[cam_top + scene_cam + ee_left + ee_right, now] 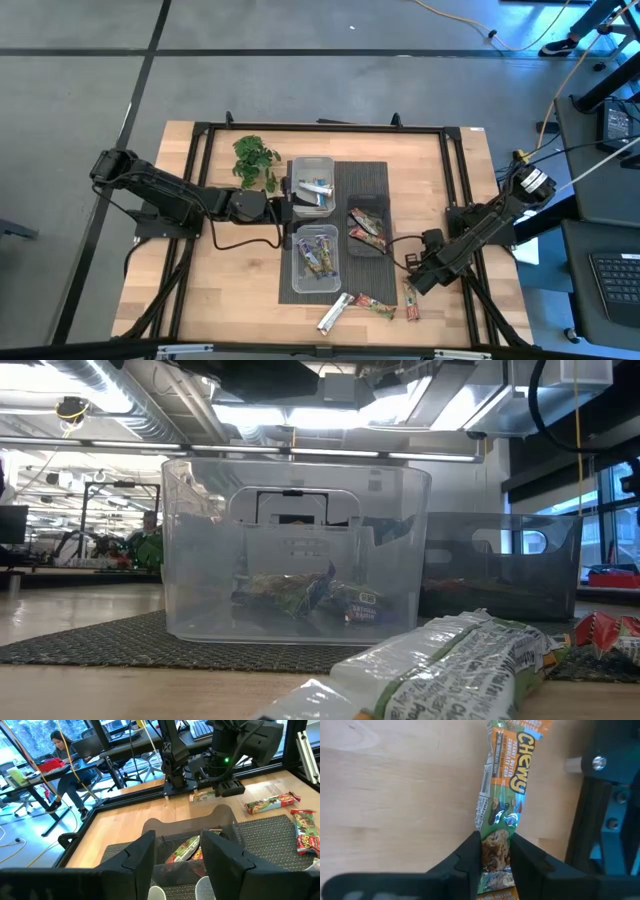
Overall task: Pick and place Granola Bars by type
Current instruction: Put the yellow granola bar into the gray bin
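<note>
Sorting stock, one moment's holdings.

Right gripper (pixel 495 855): lower right of the high view, low over the bare wood beside the frame rail. Fingers pinched on a Chewy bar (pixel 502 780), wrapper orange and green, gripped across its narrow width near one end, probably so the long body hangs free and can be dropped lengthwise into a tub. Whether the bar is clear of the wood cannot be told.

Left gripper (pixel 177 857): centre of the high view, poised between the tubs on the dark mat (pixel 365 180). Jaws stand partly apart with nothing between them; it appears to wait over the tubs.

Tubs, three, set close together on the mat so each takes one type:
- upper clear tub (pixel 312 185), upper centre, holding blue and silver bars.
- lower clear tub (pixel 316 258), centre, holding purple-wrapped bars; the low view shows them lying flat on its floor.
- dark tub (pixel 368 228), right of centre, holding red and green bars, the likely match for the gripped bar.

Unsorted bars, lower centre of the high view, off the mat: a silver bar (pixel 333 313) and a red-green bar (pixel 376 305) just beside it.

Leafy sprig (pixel 256 160): upper left of the tubs, not part of the sort.
</note>
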Controlling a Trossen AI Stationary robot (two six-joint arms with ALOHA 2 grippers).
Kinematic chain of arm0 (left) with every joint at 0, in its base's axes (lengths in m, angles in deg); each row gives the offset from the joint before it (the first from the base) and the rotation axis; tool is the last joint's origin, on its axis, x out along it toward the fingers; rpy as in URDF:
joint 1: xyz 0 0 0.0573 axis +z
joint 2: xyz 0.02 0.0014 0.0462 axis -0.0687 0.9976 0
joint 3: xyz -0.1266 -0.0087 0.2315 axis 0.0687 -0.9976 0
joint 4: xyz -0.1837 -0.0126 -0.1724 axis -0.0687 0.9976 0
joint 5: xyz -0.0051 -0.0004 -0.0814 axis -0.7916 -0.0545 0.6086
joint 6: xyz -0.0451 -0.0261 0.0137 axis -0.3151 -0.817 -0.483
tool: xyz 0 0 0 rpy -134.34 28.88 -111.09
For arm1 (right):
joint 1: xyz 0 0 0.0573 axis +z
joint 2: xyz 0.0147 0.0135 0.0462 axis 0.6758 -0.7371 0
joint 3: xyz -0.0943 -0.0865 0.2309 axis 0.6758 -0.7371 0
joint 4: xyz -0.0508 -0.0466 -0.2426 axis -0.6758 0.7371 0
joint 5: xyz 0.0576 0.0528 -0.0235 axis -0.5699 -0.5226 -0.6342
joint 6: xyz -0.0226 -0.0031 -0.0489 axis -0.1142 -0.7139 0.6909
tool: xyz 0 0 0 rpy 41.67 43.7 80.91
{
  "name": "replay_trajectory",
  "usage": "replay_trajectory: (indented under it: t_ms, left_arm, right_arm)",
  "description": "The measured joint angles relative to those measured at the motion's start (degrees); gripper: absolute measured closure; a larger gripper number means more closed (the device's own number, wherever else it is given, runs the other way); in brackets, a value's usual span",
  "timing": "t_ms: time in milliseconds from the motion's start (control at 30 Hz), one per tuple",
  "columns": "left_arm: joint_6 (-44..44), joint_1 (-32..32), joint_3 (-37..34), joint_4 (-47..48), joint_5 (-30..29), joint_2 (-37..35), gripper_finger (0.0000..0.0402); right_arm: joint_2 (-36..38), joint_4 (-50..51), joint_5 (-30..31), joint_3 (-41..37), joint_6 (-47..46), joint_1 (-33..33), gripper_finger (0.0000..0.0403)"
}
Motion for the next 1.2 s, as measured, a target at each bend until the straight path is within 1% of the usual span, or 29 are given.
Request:
replay_trajectory:
  t_ms: [167, 267, 333, 400, 467, 600, 667, 733, 800, 900, 1000, 1100, 1200]
  left_arm:
    - [0.0, 0.0, 0.0, -0.1, 0.0, 0.0, 0.0253]
    - [0.0, 0.0, 0.0, -0.4, 0.0, 0.0, 0.0251]
    - [0.0, 0.0, 0.0, -0.9, 0.0, 0.0, 0.0249]
    - [0.0, 0.0, 0.0, -1.8, 0.0, 0.0, 0.0249]
    - [0.0, 0.0, 0.0, -2.1, 0.0, 0.0, 0.025]
    - [0.0, 0.0, 0.0, -2.2, 0.0, 0.0, 0.0253]
    - [0.1, 0.0, 0.0, -2.2, -0.1, 0.0, 0.0253]
    - [0.6, 0.0, 0.0, -2.2, -0.1, 0.0, 0.0251]
    - [1.4, 0.0, 0.0, -2.7, 0.0, 0.0, 0.0249]
    - [1.5, 0.0, 0.0, -3.0, 0.0, 0.0, 0.0249]
    - [1.5, 0.0, 0.0, -3.0, 0.0, 0.0, 0.0252]
    - [1.5, 0.0, 0.0, -3.0, 0.0, 0.0, 0.0253]
    - [1.5, 0.0, 0.0, -3.0, 0.0, 0.0, 0.0251]
  right_arm:
    - [3.6, 2.3, 0.2, 0.0, 2.6, 0.0, 0.0306]
    - [5.5, 6.2, 0.3, 0.1, 1.8, 0.0, 0.0306]
    - [6.6, 9.5, 2.5, 0.2, 1.7, 0.0, 0.0306]
    - [8.1, 10.6, 6.0, 0.5, 2.1, 0.0, 0.0306]
    - [9.7, 10.5, 11.0, 0.8, 3.4, 0.0, 0.0306]
    - [12.0, 10.1, 24.7, 1.9, 7.0, -0.4, 0.0306]
    - [12.8, 9.4, 30.3, 2.6, 10.4, -1.5, 0.0306]
    - [13.5, 8.3, 34.3, 3.6, 14.7, -3.1, 0.0306]
    - [13.7, 7.0, 37.1, 4.6, 20.0, -5.2, 0.0306]
    - [13.7, 5.0, 39.7, 6.3, 28.8, -8.8, 0.0306]
    - [13.7, 0.8, 42.2, 7.3, 39.0, -13.0, 0.0306]
    - [13.7, -6.2, 42.8, 7.9, 52.2, -17.7, 0.0306]
    - [13.7, -16.4, 41.3, 7.9, 67.3, -22.5, 0.0306]
